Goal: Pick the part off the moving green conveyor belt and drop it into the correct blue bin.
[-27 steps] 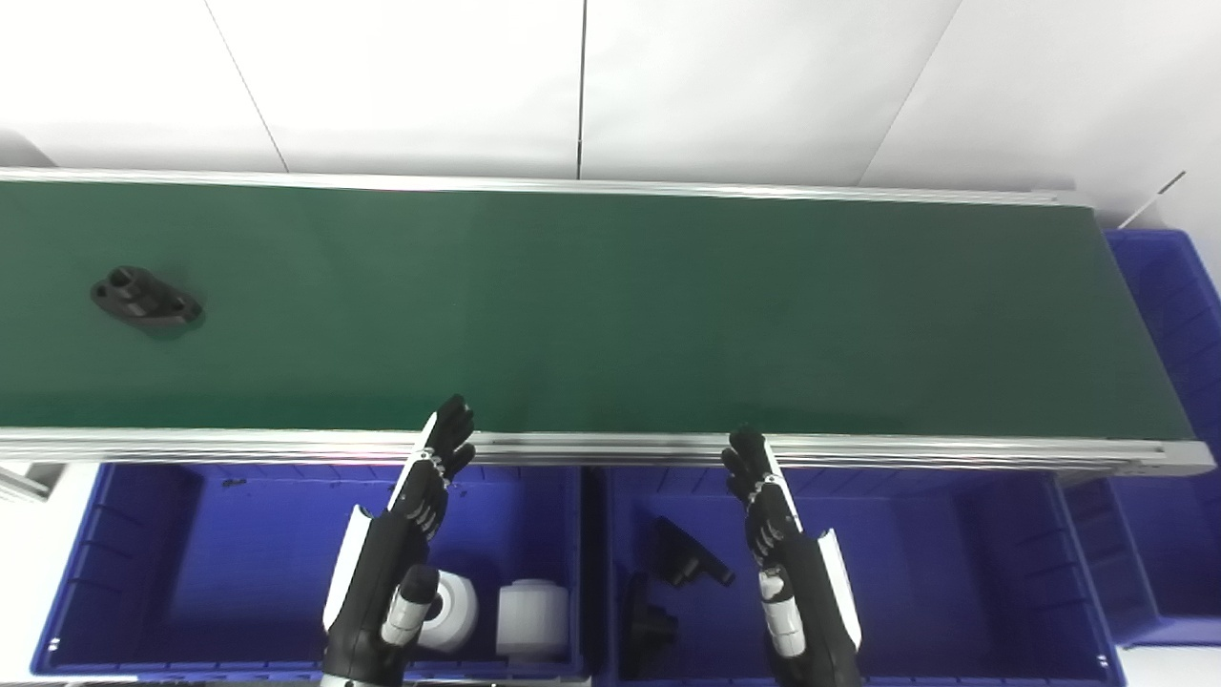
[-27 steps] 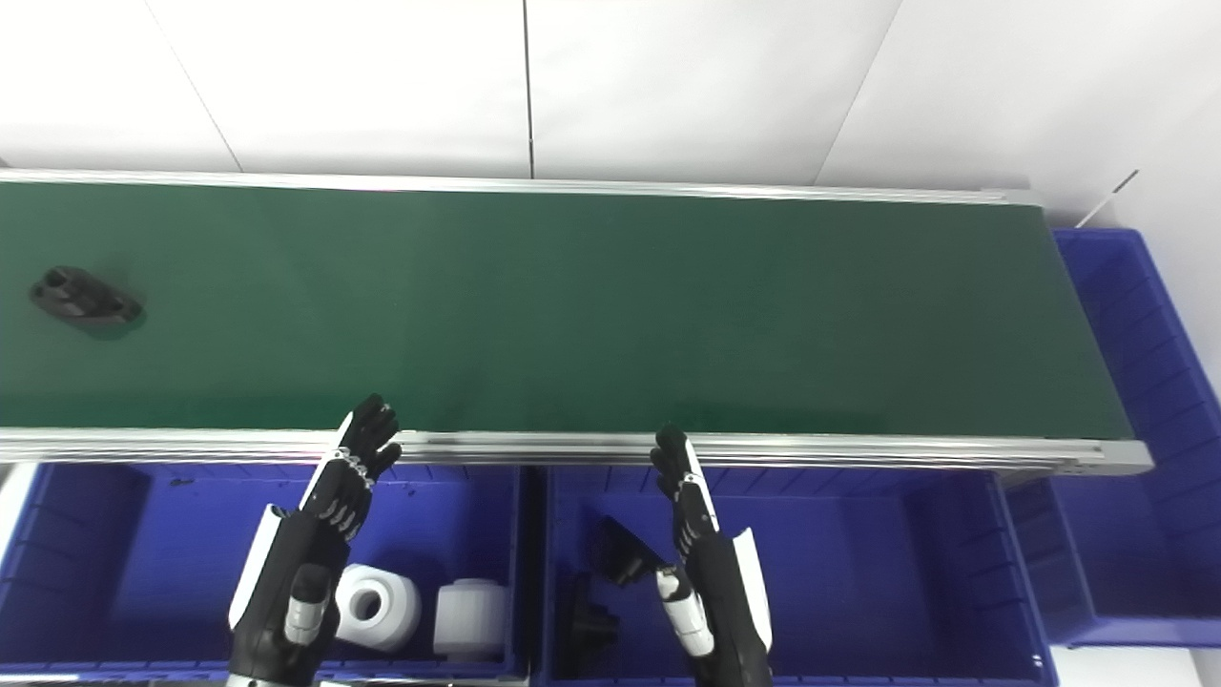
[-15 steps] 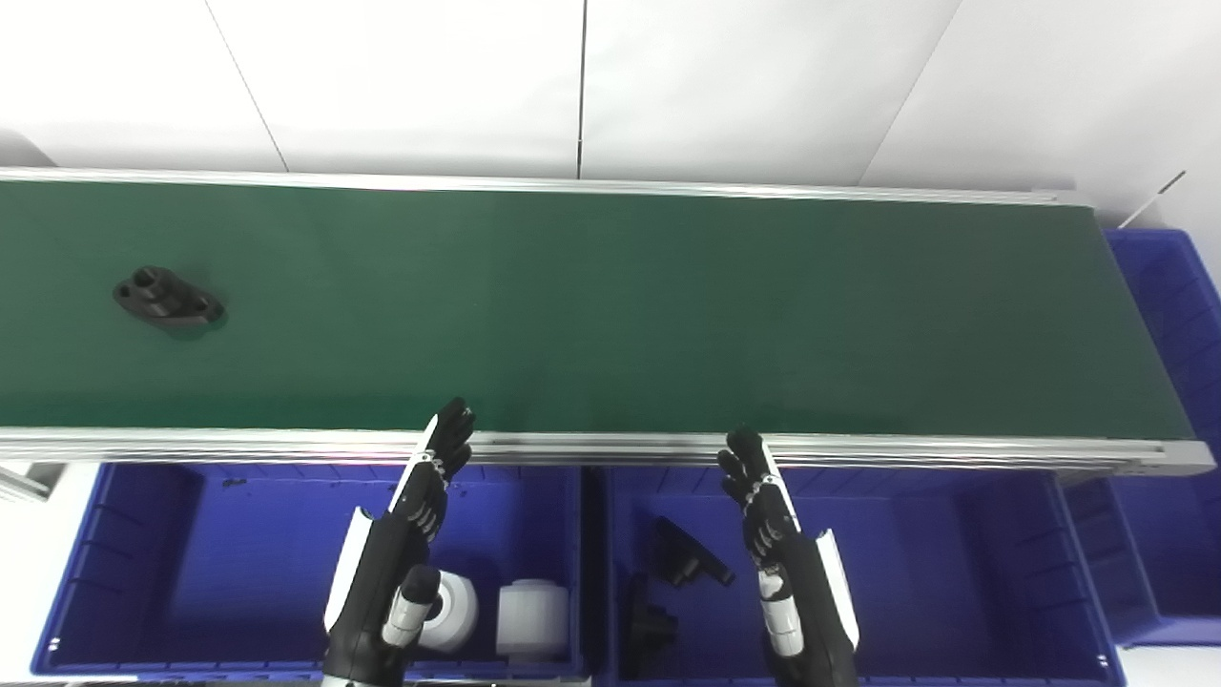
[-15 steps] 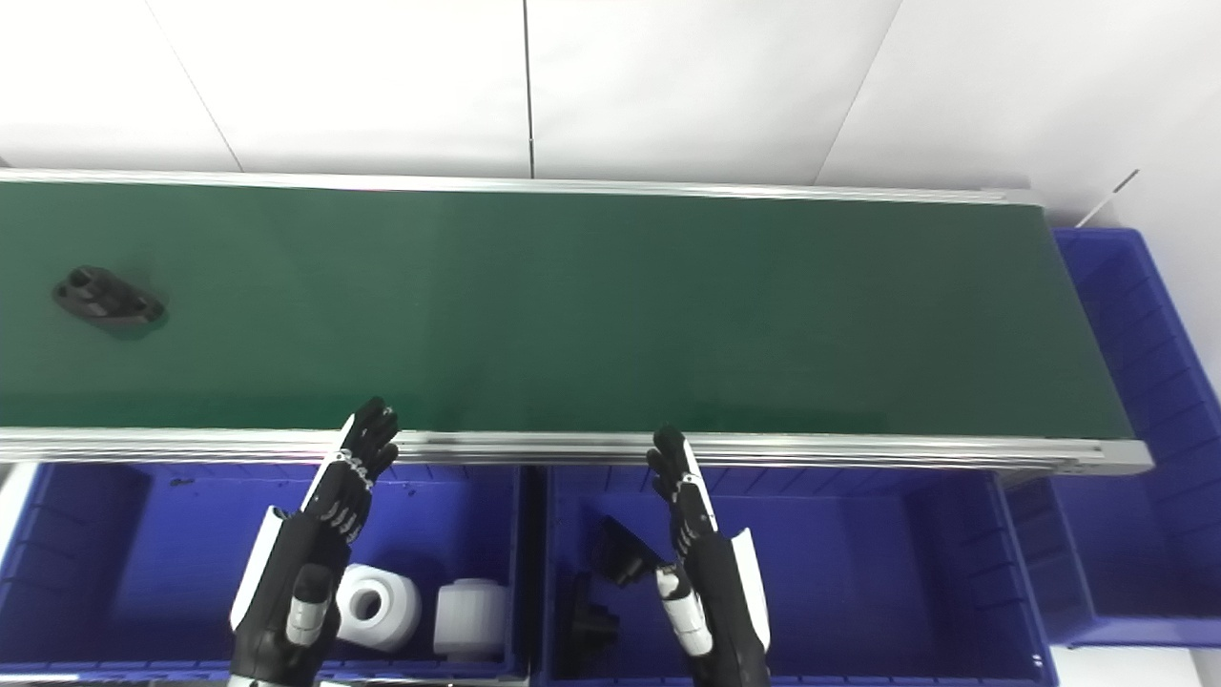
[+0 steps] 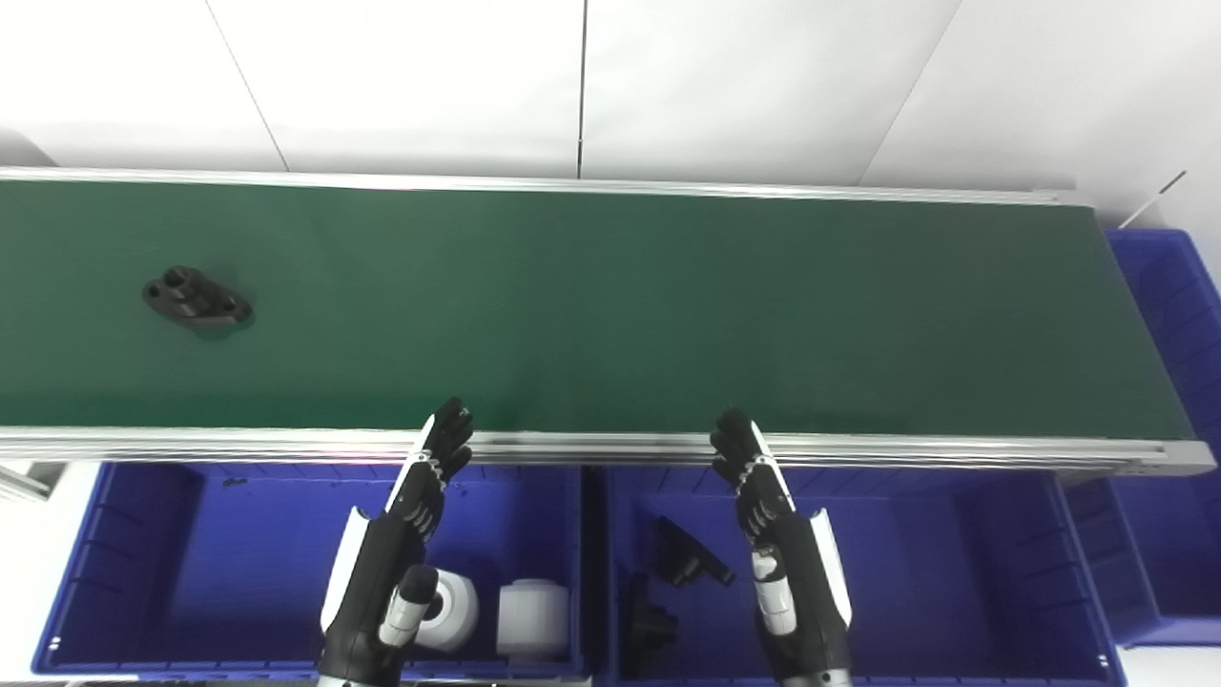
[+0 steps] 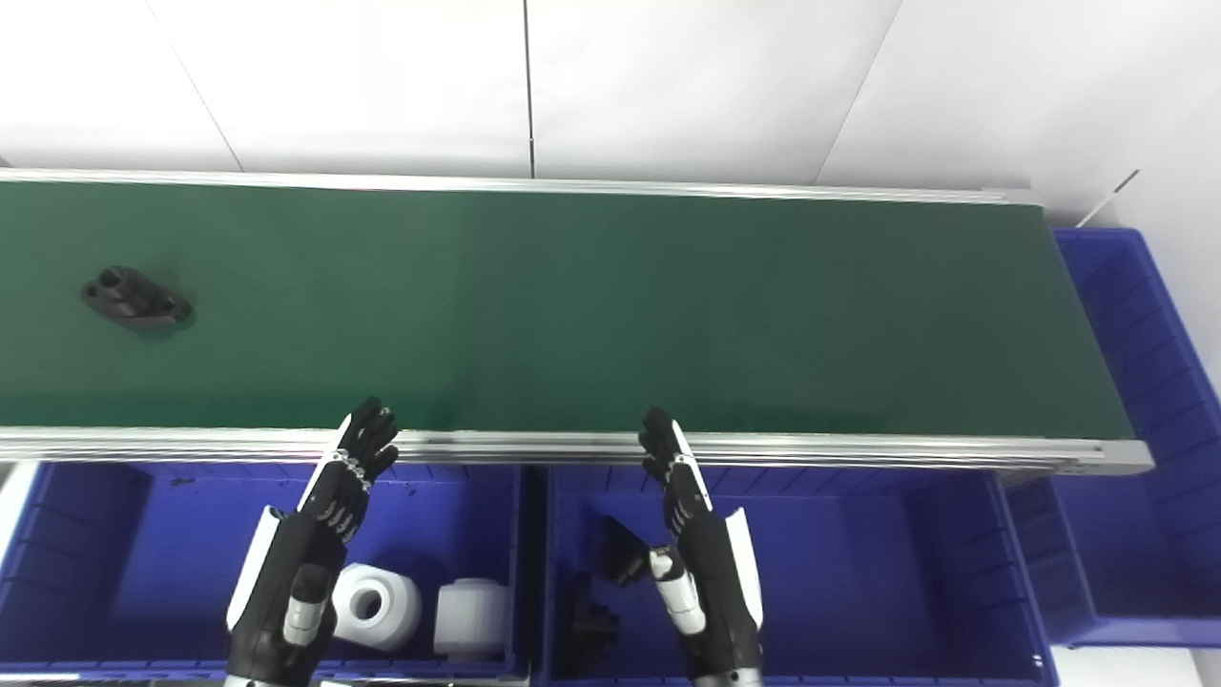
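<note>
- Since the earlier pictures the black part [image 5: 197, 299] has ridden along the green belt [image 5: 610, 305] toward the middle, and the right hand [image 5: 763, 496] has edged forward so its fingertips now reach the belt's near rail; the left hand [image 5: 420, 491] looks much as it did.
- Task progress, as I judge it: nothing is picked yet. The part lies flat on the belt, well to the left and well apart from both hands — the whole grasp and the drop are still to do.
- Both hands hold nothing, fingers stretched out and slightly spread, raised above the bins with their tips at the belt's near rail.
- The left one is nearer the part, so I expect it is better placed to take it, though that is only a guess.
- Left blue bin [image 5: 143, 534]: two white cylinder-like pieces [image 5: 496, 615] sit at its right end, one showing a hole in its face.
- Middle blue bin [image 5: 954, 563]: two black pieces [image 5: 687, 558] lie at its left end — by colour, this seems the correct home for the black part.
- A third blue bin [image 5: 1173, 315] stands at the belt's far right end; what little of its inside shows holds nothing I can make out.
</note>
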Robot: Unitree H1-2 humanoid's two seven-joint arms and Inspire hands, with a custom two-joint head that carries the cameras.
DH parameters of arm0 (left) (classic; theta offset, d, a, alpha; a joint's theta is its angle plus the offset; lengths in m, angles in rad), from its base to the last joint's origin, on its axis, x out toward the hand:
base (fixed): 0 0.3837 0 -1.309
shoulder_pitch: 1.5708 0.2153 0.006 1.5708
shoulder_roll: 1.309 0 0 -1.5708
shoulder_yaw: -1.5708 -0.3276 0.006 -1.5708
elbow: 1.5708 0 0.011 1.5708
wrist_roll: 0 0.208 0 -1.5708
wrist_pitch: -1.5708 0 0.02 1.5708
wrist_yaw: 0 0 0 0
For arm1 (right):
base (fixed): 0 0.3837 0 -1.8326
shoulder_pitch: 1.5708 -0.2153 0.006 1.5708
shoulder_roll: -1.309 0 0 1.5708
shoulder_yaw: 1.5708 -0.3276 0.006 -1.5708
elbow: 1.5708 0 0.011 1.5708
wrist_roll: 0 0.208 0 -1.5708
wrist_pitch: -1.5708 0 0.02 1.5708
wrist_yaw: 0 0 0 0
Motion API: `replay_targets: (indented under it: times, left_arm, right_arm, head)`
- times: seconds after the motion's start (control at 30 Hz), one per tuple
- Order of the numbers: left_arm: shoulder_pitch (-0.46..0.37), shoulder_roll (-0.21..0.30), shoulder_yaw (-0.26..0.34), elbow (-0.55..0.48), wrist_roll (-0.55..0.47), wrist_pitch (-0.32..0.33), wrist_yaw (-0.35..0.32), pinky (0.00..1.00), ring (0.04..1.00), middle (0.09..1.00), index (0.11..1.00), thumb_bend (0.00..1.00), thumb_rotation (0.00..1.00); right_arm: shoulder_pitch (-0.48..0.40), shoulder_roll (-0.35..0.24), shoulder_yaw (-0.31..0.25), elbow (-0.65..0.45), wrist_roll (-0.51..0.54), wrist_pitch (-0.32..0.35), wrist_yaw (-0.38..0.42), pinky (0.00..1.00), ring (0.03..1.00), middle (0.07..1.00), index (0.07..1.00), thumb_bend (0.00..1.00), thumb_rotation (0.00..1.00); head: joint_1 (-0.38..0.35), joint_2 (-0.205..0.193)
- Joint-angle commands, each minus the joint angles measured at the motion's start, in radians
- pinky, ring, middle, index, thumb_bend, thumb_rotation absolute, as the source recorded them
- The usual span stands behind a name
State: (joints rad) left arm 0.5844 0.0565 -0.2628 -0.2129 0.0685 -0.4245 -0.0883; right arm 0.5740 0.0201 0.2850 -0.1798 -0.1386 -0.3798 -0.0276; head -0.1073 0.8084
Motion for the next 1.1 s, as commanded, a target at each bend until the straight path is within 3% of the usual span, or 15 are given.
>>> replay_targets:
  times: [0.0, 0.3, 1.07]
  left_arm:
    - [0.010, -0.002, -0.001, -0.023, -0.014, -0.041, 0.006, 0.94, 0.964, 0.960, 0.968, 0.79, 1.00]
    - [0.064, -0.022, -0.022, -0.047, -0.045, -0.018, 0.003, 0.97, 0.977, 0.967, 0.990, 0.81, 1.00]
    - [0.028, -0.013, 0.009, 0.013, 0.002, -0.042, 0.003, 0.93, 0.959, 0.957, 0.959, 0.77, 1.00]
  right_arm:
    - [0.003, 0.006, 0.003, -0.021, -0.009, -0.031, 0.004, 0.93, 0.950, 0.956, 0.960, 0.84, 1.00]
    - [0.007, 0.000, 0.004, -0.016, 0.006, -0.028, 0.009, 0.93, 0.948, 0.956, 0.961, 0.88, 1.00]
    - [0.006, -0.015, 0.018, 0.020, 0.010, -0.040, 0.031, 0.91, 0.951, 0.962, 0.963, 0.90, 1.00]
  head:
    - [-0.001, 0.003]
    - [0.011, 0.009]
    - [0.010, -0.009]
